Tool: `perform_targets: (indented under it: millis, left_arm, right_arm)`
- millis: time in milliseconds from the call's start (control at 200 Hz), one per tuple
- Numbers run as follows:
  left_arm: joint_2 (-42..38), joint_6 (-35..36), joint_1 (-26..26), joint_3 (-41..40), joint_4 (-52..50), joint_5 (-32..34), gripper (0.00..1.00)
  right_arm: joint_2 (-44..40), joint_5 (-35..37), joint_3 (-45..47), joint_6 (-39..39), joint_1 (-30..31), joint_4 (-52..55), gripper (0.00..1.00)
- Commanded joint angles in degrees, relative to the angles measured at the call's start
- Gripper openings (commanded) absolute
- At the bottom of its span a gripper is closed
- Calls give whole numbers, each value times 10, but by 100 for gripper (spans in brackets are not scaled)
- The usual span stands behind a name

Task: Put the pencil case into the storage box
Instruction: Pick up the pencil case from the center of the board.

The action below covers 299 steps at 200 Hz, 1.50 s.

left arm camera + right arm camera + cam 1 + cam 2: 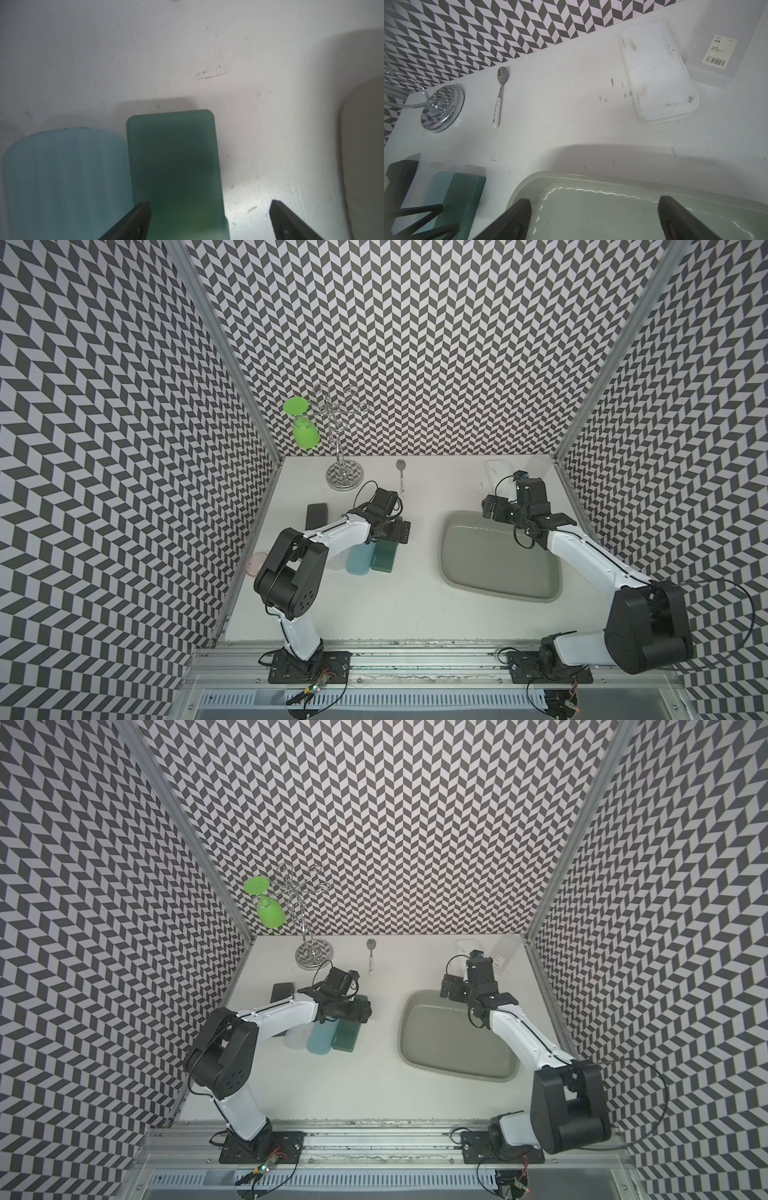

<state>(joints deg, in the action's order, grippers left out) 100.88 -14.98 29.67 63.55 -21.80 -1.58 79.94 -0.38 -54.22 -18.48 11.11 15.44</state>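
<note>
Pencil case [172, 158], green, sits under spread left end effector [209, 206].

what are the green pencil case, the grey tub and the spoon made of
Dark green rectangular pencil case: likely frosted translucent plastic, matte, edges glowing lighter. Large grey-olive storage box: glossy moulded plastic, wavy highlights along its wall. Small spoon: mirror-polished metal bowl showing reflections; white speckled handle, perhaps ceramic or plastic.

a white-handled spoon [401, 477] is lying flat near a chrome rack [344, 479] that is holding a green goblet [306, 437] upside down.
</note>
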Motion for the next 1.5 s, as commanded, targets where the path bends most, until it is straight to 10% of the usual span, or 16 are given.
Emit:
perform_targets:
  millis: [0, 1492]
  left_arm:
    - [-27, -15, 3, -17, -66, 51, 95]
    - [11, -30, 45, 15, -108, 102, 100]
  right_arm:
    - [-16, -7, 15, -1, 2, -1, 100]
    - [-25, -2, 18, 18, 1, 24, 100]
